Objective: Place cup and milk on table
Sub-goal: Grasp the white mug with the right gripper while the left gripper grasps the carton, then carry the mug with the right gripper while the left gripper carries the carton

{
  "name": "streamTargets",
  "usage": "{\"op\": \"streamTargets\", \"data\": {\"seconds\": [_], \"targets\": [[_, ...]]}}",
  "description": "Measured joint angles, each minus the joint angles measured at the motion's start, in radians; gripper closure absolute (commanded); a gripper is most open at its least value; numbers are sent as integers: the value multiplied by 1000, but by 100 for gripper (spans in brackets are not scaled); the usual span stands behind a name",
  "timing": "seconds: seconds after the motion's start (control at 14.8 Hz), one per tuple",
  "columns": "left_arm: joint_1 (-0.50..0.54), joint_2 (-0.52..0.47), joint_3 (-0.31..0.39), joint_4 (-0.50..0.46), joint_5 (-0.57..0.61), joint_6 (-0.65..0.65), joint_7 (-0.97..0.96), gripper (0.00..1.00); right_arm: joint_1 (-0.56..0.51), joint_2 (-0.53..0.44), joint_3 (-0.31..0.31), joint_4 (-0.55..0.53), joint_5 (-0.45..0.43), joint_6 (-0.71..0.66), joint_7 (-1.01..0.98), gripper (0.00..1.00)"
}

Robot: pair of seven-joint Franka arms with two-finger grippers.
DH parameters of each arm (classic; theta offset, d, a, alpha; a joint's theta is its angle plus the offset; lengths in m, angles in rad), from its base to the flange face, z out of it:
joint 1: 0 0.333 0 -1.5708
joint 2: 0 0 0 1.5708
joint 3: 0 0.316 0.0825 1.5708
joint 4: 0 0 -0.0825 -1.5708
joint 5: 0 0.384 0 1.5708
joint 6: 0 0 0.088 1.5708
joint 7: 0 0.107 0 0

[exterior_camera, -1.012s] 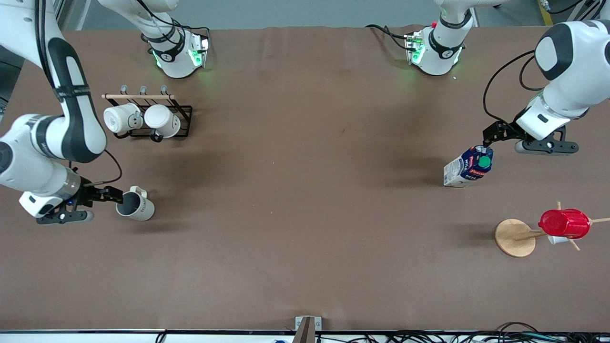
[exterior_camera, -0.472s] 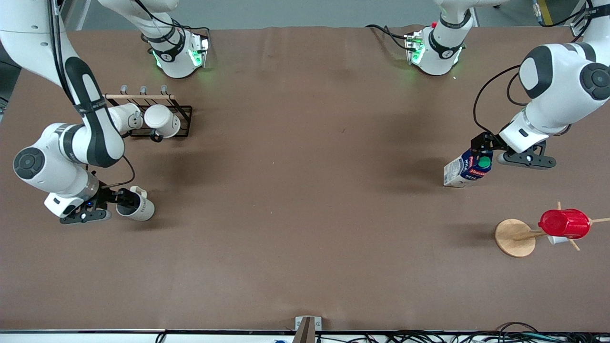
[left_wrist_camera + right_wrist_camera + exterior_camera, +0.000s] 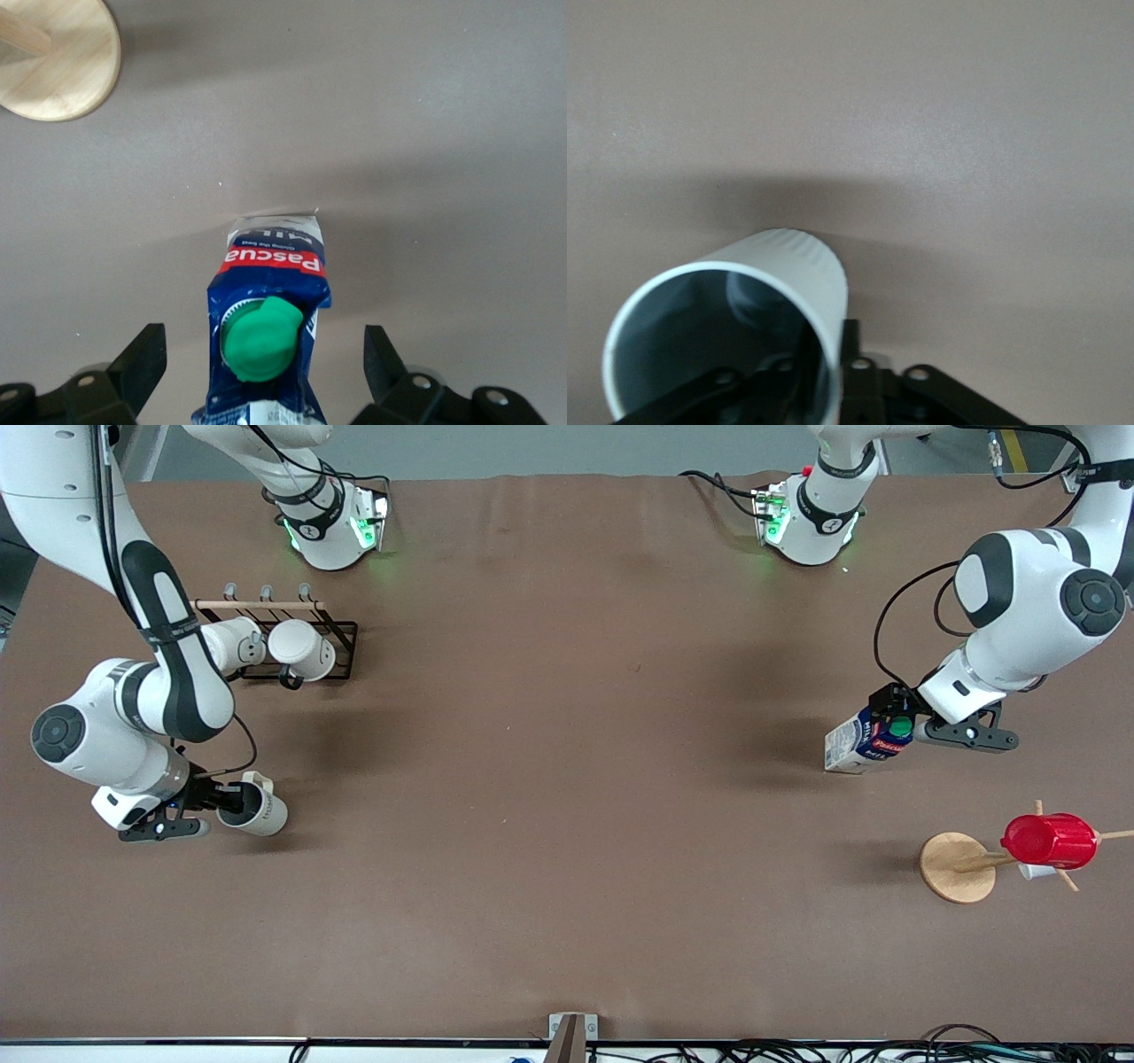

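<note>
1. We see the right gripper [image 3: 232,798] clamped on the wall of the cup [image 3: 257,810]; in the right wrist view one finger [image 3: 793,376] sits inside the dark grey hollow and the other is pressed against the outer wall [image 3: 849,354].
2. The cup [image 3: 735,328] stands on the table [image 3: 567,779] toward the right arm's end, its handle pointing toward the robots' bases.
3. We see the left gripper [image 3: 895,713] spread wide about the top of the milk [image 3: 868,738]; in the left wrist view both fingers [image 3: 142,359] stand clear of the carton's sides with a gap on each side.
4. The milk [image 3: 270,310] stands upright on the table toward the left arm's end, green cap [image 3: 260,338] up and red label showing.
5. Farther from the front camera than the cup, a black wire rack [image 3: 297,642] holds two white mugs [image 3: 301,648] on their sides.
6. Nearer the front camera than the milk, a wooden stand [image 3: 957,866] with a round base [image 3: 55,57] carries a red cup [image 3: 1050,840] on one peg.
</note>
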Motion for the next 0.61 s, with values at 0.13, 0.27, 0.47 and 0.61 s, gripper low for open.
{"op": "streamTargets", "data": {"seconds": [0.13,0.27,0.47,0.61], "targets": [[4,15,0,0,0,2,0,5,1,-3,0,28,1,-44,-28,100],[6,24,0,0,0,5,3,10,6,-23,3,106,6,-188,-23,100],[9,29,1,0,0,6,17,38,32,-72,25,241,13,-413,141,99],[15,29,2,0,0,6,19,65,53,-93,88,285,15,-458,354,99]]}}
